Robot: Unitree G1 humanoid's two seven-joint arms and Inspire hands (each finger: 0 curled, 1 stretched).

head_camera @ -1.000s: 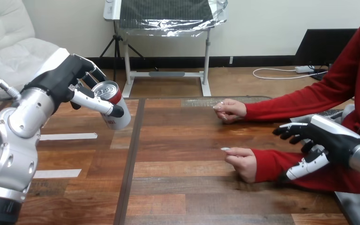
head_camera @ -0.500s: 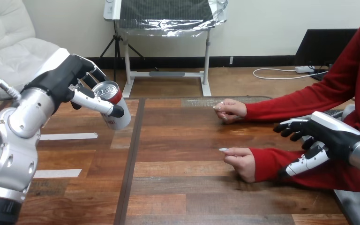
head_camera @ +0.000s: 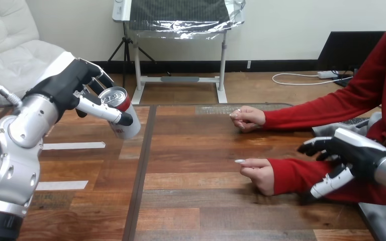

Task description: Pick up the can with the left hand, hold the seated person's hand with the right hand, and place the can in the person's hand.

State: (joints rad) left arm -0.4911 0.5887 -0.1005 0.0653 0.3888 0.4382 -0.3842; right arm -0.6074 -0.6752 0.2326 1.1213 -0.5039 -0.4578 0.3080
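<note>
Red-and-white can (head_camera: pixel 130 128), the one container on view, hangs tilted in the air over the left part of the wooden counter (head_camera: pixel 196 155). It is clasped by the robot's left hand (head_camera: pixel 69 86), whose fingers (head_camera: pixel 98 79) wrap its far side while the thumb crosses its front. The silver top faces up and toward the camera; what the can holds cannot be told.

At the right side, two hands of a seated person rest on the counter, both loosely closed: the far hand (head_camera: pixel 246 118) near the back edge and the near hand (head_camera: pixel 257 173) closer to the robot. The robot's right hand (head_camera: pixel 354 153) sits over the red sleeve (head_camera: pixel 294 175) behind the near hand, apart from the hand itself. Its fingers are spread loose and grip nothing; whether they touch the cloth cannot be told.

Two white tape strips, one (head_camera: pixel 73 146) and another (head_camera: pixel 60 186), lie flat on the counter below the can.
</note>
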